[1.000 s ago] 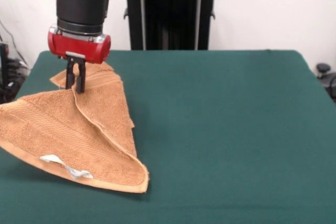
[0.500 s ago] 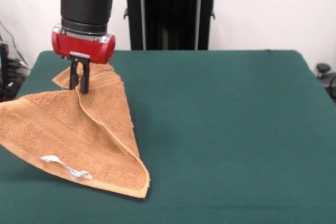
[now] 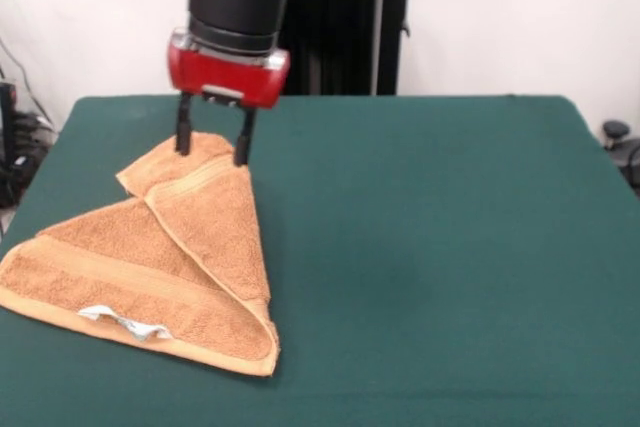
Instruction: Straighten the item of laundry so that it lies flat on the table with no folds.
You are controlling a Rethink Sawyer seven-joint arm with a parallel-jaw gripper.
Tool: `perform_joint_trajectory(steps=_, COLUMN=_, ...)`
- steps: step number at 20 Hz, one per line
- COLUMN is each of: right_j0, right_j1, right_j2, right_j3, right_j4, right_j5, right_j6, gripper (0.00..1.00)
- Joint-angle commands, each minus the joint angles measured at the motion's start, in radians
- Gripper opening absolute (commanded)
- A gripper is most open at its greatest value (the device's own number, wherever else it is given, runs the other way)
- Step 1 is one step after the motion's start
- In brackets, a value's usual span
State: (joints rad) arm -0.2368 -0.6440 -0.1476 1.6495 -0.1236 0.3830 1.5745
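Near edge: towel [image 3: 150, 267] sits at the desk's [image 3: 450, 247] front-left, folded into a rough triangle. White tag [image 3: 125, 322] shows on the front hem. A diagonal flap lies doubled over the middle, running from the front corner up to the far peak. The left tip reaches right to the desk edge.

Tool [image 3: 212, 142] hangs over the far peak, fingers spread, nothing held. Can't tell if the tips touch the cloth.

Risks, my read:
- If the tips are clear of the cloth, closing here pinches only air, so a pull moves nothing instead of peeling the flap.
- Pulling further left could send the towel over the edge; no margin on that side.
- Terry on felt likely grips hard, so dragging may bunch the bottom layer and add creases.
- A shallow pinch on a thick hem could slip mid-pull.

Surface: dark green felt, plenty of bare room to the right and far side, so unfolding that way seems safer.

Beyond: black stand [image 3: 320, 27], white wall [image 3: 520, 17], some cables [image 3: 20, 162] far left.
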Motion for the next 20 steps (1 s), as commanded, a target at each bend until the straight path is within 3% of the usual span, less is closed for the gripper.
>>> perform_joint_trajectory(steps=1, right_j0=0.106, right_j1=0.029, right_j2=-0.062, right_j3=-0.091, right_j4=0.091, right_j5=0.197, right_j6=0.304, gripper=1.0)
perform_joint_trajectory(steps=5, right_j0=0.111, right_j1=0.051, right_j2=-0.069, right_j3=-0.102, right_j4=0.119, right_j5=0.178, right_j6=0.305, gripper=1.0)
perform_joint_trajectory(steps=11, right_j0=0.029, right_j1=0.085, right_j2=-0.008, right_j3=-0.056, right_j4=0.139, right_j5=0.063, right_j6=0.234, gripper=1.0)
perform_joint_trajectory(steps=20, right_j0=-0.212, right_j1=0.153, right_j2=0.188, right_j3=0.009, right_j4=0.057, right_j5=-0.129, right_j6=0.052, gripper=1.0)
